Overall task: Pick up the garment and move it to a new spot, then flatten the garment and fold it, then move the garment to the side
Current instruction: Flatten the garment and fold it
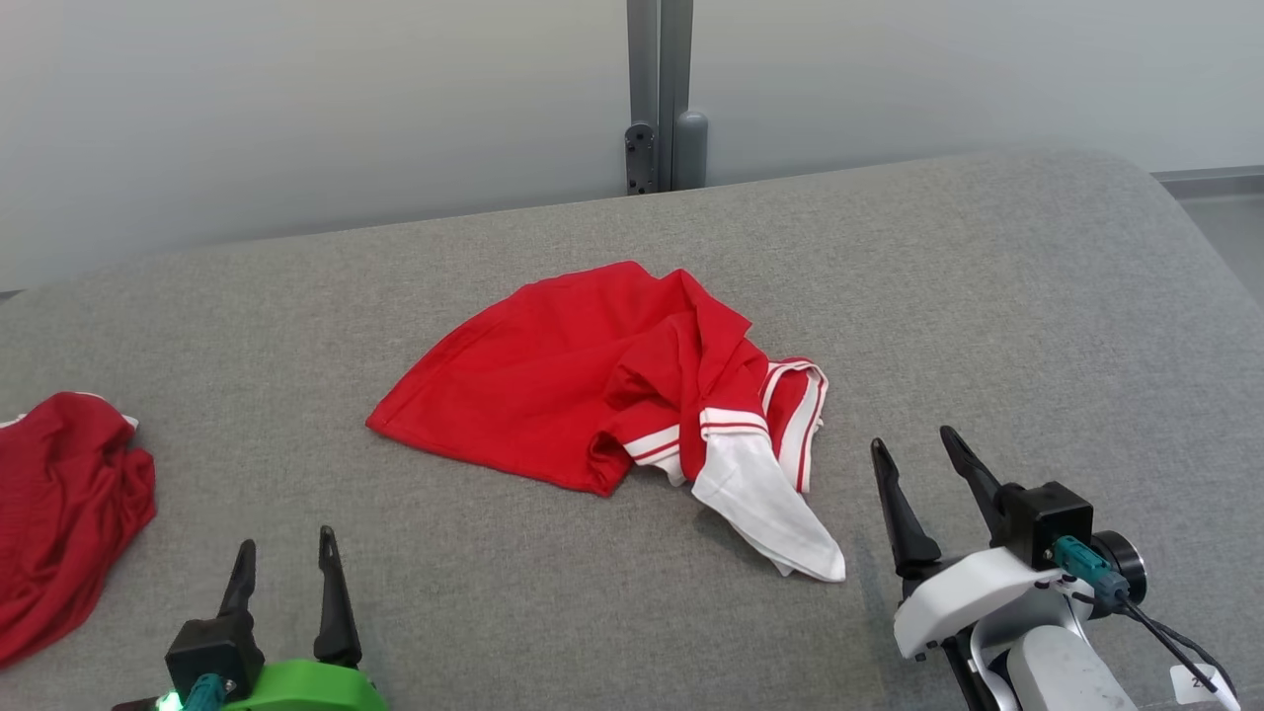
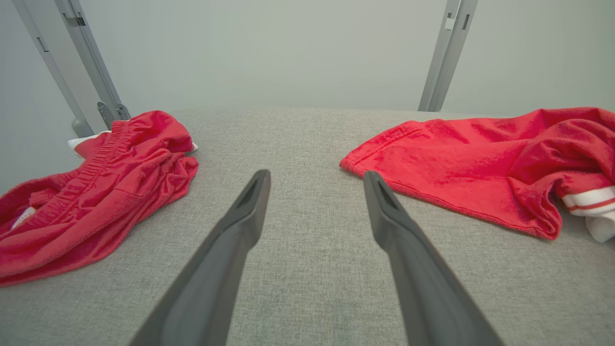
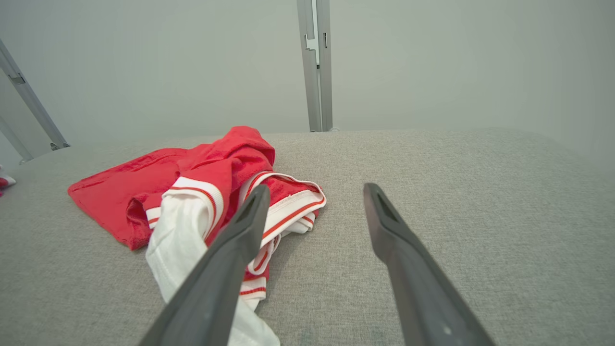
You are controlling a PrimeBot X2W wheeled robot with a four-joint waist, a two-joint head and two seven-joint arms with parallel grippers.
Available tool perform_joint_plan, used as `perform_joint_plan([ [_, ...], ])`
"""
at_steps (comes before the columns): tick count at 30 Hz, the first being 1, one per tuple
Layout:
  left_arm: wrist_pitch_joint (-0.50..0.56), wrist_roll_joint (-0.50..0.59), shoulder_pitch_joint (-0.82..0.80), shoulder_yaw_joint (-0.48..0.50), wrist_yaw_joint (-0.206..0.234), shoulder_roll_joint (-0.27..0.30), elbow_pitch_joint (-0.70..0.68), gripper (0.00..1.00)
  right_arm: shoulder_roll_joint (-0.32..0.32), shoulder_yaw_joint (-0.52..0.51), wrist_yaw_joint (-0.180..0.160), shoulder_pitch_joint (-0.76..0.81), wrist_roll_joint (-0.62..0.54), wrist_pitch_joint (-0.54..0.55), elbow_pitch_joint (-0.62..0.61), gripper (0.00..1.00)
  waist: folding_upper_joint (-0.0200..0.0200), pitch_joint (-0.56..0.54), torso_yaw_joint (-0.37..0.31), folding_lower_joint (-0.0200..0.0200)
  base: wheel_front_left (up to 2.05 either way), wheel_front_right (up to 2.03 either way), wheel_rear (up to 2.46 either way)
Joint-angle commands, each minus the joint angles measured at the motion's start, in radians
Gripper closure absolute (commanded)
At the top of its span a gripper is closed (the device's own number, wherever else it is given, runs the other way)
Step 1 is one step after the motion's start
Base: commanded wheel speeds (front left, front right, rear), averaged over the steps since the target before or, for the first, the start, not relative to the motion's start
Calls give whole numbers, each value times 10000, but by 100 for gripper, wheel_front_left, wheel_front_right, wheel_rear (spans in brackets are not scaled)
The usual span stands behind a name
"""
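A crumpled red garment point(image 1: 553, 380) with white, red-striped trim and a white sleeve lies in the middle of the grey fabric surface point(image 1: 987, 326). It also appears at the right of the left wrist view, as the garment point(image 2: 480, 158), and at the left of the right wrist view, as the garment point(image 3: 192, 192). My left gripper point(image 1: 286, 548) stands open at the lower left, short of the garment, nothing between its fingers. My right gripper point(image 1: 913, 444) stands open at the lower right, just right of the white sleeve, holding nothing.
A second, darker red piece of clothing point(image 1: 59, 504) lies bunched at the surface's left edge, seen too as the red clothing point(image 2: 96, 192). A grey metal post point(image 1: 660, 94) stands behind the far edge against a pale wall. The surface rounds off at the far right.
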Motion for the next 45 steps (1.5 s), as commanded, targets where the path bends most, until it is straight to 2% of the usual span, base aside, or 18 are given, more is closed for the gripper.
perform_joint_plan([
  [1, -3, -59, 11, -138, -46, -8, -47, 0, -16, -14, 1, 113, -39, -31, -17, 0, -1, 28, -16, 0, 0, 0, 0],
  [6, -3, -693, -311, -1198, -609, -9, 238, 0, -17, 56, 1, 0, -68, -31, -83, 0, -1, 199, -136, 0, 0, 0, 0],
  [11, -4, -1800, -922, -3032, -1179, 18, 828, 0, -14, 207, 1, -258, 11, -31, -147, 0, -1, 612, -450, 0, 0, 0, 0],
  [15, -3, -2318, -1549, -4185, -1326, 14, 1171, 0, -22, 240, 1, -440, 56, -31, -171, 0, -1, 1008, -804, 0, 0, 0, 0],
  [23, -3, -3282, -2577, -5573, -1406, 6, 1792, 0, -17, 143, 1, -703, -73, -31, -269, 0, -1, 1688, -1503, 0, 0, 0, 0],
  [27, -3, -3829, -3005, -6077, -1401, 18, 2010, 0, -11, 151, 1, -773, -56, -31, -300, 0, -1, 1893, -1732, 0, 0, 0, 0],
  [39, -3, -4142, -3355, -6294, -1405, 19, 2236, 1, -12, 185, 1, -863, -22, -31, -332, 0, -1, 2042, -2008, 0, 0, 0, 0],
  [40, -3, -4175, -3367, -6380, -1405, 17, 2218, 21, -12, 175, 1, -845, -33, -31, -327, 0, -1, 2030, -1989, 0, 0, 0, 0],
  [41, -3, -4219, -3384, -6452, -1405, 20, 2196, 50, -12, 165, 1, -830, -29, -31, -327, 0, -1, 2021, -1970, 0, 0, 0, 0],
  [44, -3, -4373, -3439, -6527, -1405, 48, 2052, 100, -14, 202, 1, -842, 23, -31, -335, 0, -1, 2025, -1903, 0, 0, 0, 0],
  [45, -3, -4396, -3446, -6532, -1405, 57, 2000, 100, -14, 204, 1, -865, 37, -31, -334, 0, -1, 2029, -1885, 0, 0, 0, 0],
])
